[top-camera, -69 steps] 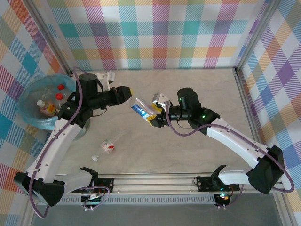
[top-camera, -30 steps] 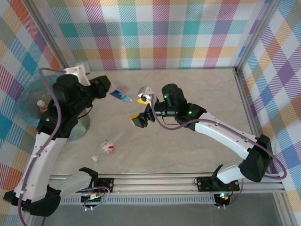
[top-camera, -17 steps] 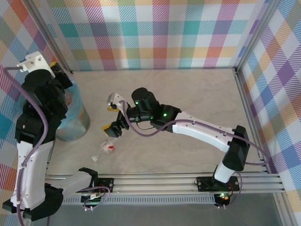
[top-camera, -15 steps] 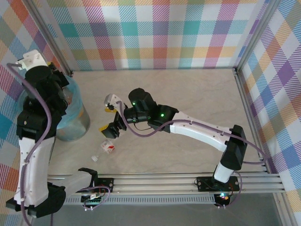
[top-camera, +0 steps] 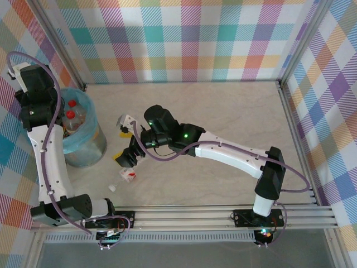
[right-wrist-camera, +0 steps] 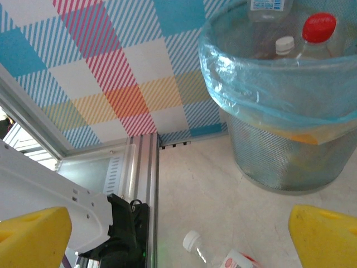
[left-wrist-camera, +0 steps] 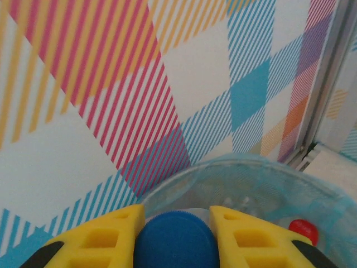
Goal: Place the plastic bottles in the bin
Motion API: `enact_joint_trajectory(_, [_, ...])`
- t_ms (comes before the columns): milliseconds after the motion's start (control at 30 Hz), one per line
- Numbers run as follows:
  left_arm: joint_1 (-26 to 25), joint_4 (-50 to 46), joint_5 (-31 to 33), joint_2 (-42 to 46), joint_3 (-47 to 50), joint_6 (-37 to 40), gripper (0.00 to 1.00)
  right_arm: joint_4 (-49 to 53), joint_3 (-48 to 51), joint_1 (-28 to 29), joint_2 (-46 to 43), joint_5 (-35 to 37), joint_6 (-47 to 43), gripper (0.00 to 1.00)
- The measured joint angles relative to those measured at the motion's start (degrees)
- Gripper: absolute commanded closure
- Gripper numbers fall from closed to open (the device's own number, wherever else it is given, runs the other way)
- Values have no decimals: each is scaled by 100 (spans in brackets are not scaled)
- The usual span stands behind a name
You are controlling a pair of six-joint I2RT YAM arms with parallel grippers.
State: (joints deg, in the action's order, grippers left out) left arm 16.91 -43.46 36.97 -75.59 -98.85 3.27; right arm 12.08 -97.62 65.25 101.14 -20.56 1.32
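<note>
Pinching blue cap point(left-wrist-camera: 175, 243), rest seemingly hidden

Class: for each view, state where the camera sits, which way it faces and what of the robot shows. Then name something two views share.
Top external: high behind the robot, looking down on the table; left arm and right arm show.
Left wrist: above the bin, facing its rim and the wall; left tool grips a blue-capped bottle.
Right wrist: low over the table, facing the bin; right tool open.
Shared by all: the bin.
</note>
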Motion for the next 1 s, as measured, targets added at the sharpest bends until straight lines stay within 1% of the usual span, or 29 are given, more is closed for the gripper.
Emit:
enact_joint_trajectory(100, [337, 2, -162, -120, 245, 9, 100, 173, 0, 4, 63, 15, 0, 0])
enact_joint_trajectory(233, [505, 9, -223, -227, 588, 74, 100, 396, 0, 4, 144, 22, 0, 0])
enact_joint_trajectory(267, [505, 7, -262, -240, 660, 87, 95, 455, 0, 4, 157, 22, 0, 0])
enact_joint_trajectory(300, [505, 7, -313, -262, 702, 92, 84, 509, 0, 4, 162, 26, 0, 0])
enact_joint_trajectory(333, [505, 9, -348, -278, 719, 94, 70, 555, 0, 4, 166, 39, 0, 0])
enact_joint_trajectory(367, [505, 4, -380, -295, 721, 114, 52, 586, 0, 4, 168, 42, 0, 1])
enact_joint_trajectory(400, [505, 9, -424, -308, 721, 125, 41, 610, 0, 4, 168, 42, 0, 0])
enact_joint_trajectory(433, [505, 7, -463, -310, 719, 129, 36, 619, 0, 4, 168, 44, 0, 0])
enact_joint_trajectory(467, [505, 4, -505, -313, 719, 114, 33, 627, 0, 4, 168, 44, 2, 0])
enact_joint_trajectory(600, [505, -13, -702, -317, 686, 59, 31, 654, 0, 9, 168, 44, 0, 0])
enact_joint_trajectory(867, [498, -120, -1198, -310, 597, -72, 36, 671, 0, 9, 168, 61, 2, 0])
enact_joint_trajectory(1000, [457, -208, -1381, -310, 597, -133, 36, 695, 0, 9, 168, 61, 0, 0])
